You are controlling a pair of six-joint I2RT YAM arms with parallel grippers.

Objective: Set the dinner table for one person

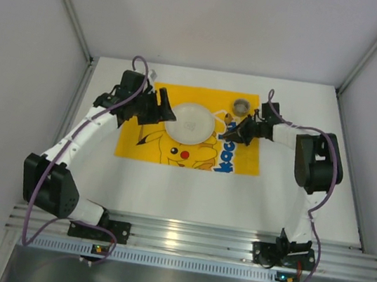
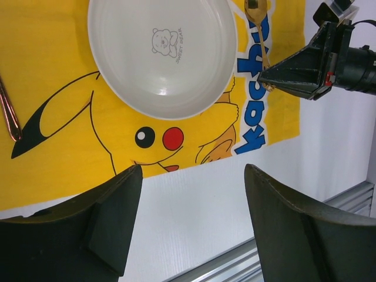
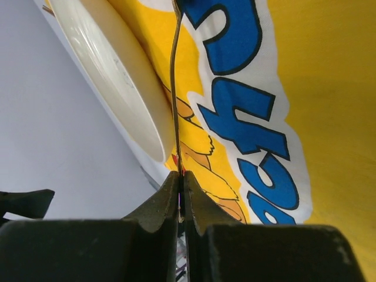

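A white plate with a small bear print lies on the yellow Pikachu mat, which is spread on the white dinner table. My right gripper is at the plate's right edge, shut on the thin handle of a gold spoon. In the right wrist view the handle runs edge-on out of the shut jaws, low over the mat. My left gripper stands open with nothing in it, left of the plate.
A small cup stands on the mat's far right corner, behind the right gripper. A copper-coloured utensil lies on the mat left of the plate. Grey walls close in the table on both sides, and an aluminium rail runs along the near edge.
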